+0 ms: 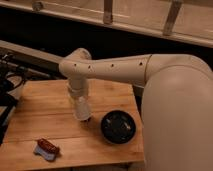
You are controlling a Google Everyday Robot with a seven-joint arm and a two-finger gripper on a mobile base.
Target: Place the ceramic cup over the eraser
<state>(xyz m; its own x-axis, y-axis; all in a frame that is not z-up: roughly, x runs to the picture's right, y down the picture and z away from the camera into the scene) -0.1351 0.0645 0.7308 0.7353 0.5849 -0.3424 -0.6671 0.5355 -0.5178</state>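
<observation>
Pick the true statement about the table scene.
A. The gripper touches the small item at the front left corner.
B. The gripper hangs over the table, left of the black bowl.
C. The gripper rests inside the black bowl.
B: the gripper points down over the table, just left of the bowl.

Arm bent, tool (85, 118) pointing straight down

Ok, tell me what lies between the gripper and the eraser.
Camera view: only bare wooden table between the gripper, hanging above mid-table, and the eraser at the front left.
</observation>
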